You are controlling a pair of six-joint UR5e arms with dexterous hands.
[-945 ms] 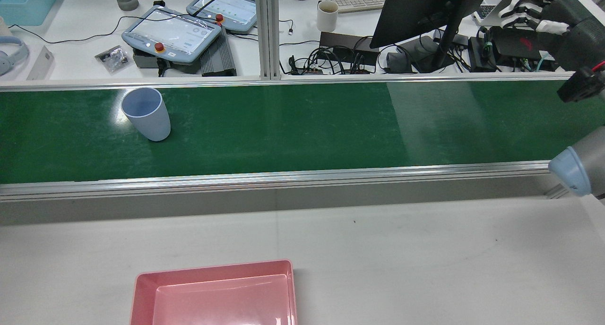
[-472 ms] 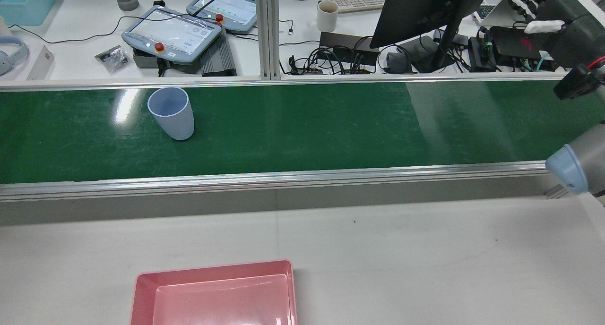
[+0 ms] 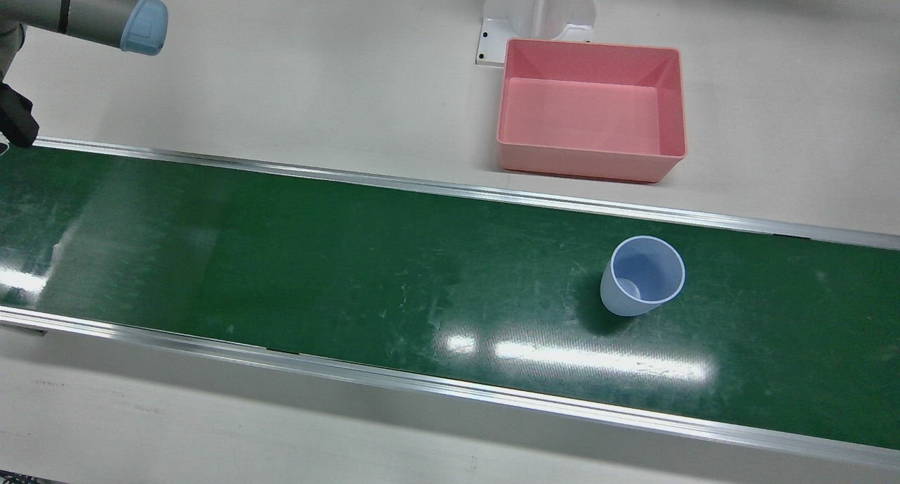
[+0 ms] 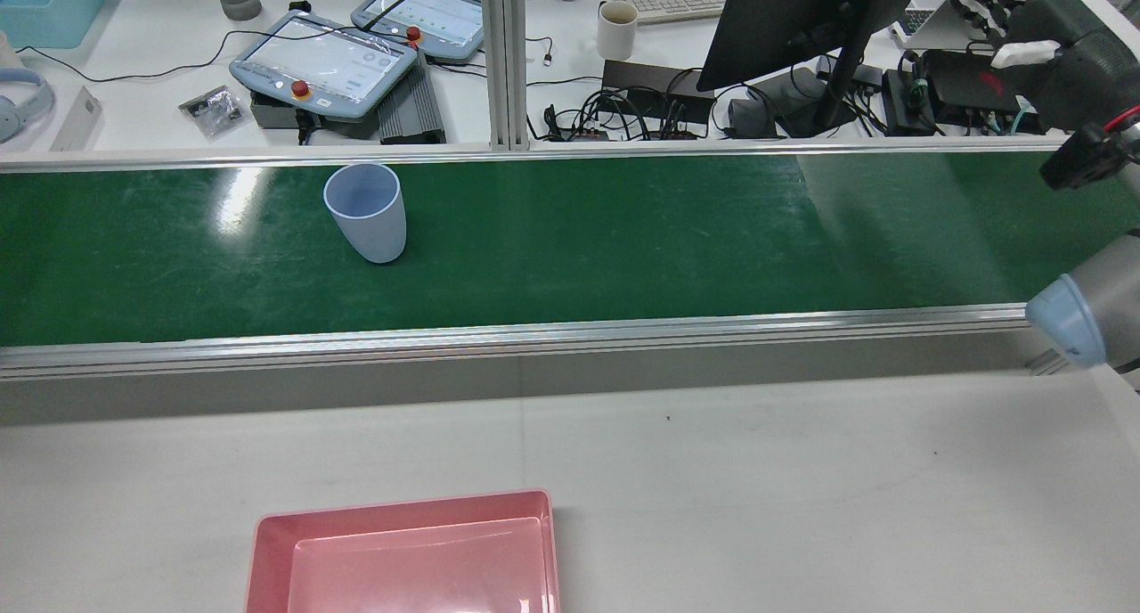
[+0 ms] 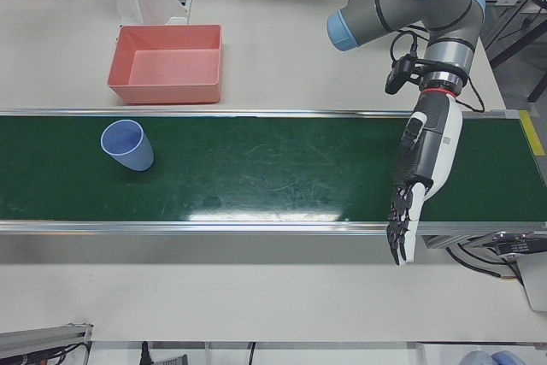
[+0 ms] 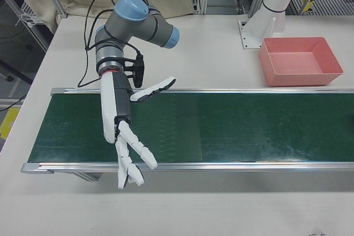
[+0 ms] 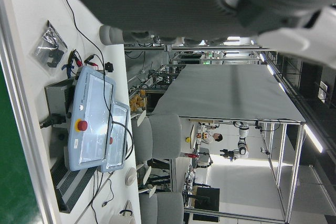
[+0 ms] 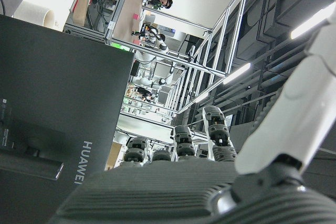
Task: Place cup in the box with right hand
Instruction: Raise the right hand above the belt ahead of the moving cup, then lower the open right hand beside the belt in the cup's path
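A pale blue cup (image 4: 366, 212) stands upright on the green conveyor belt (image 4: 641, 230), left of centre in the rear view. It also shows in the front view (image 3: 643, 276) and the left-front view (image 5: 127, 144). The pink box (image 4: 405, 555) sits empty on the white table in front of the belt, also in the front view (image 3: 592, 111). My right hand (image 6: 126, 136) is open with fingers spread, over the belt far from the cup, and shows at the rear view's top right (image 4: 1038, 25). My left hand (image 5: 421, 164) is open and empty over the belt's other end.
Aluminium rails (image 4: 534, 335) edge the belt. A white pedestal (image 3: 538, 13) stands behind the box. Beyond the belt are teach pendants (image 4: 325, 61), a monitor (image 4: 802, 25) and cables. The right arm's wrist (image 4: 1082, 314) hangs over the near rail.
The cup has travelled rightward along the belt in the rear view. My right hand has barely moved, still open.
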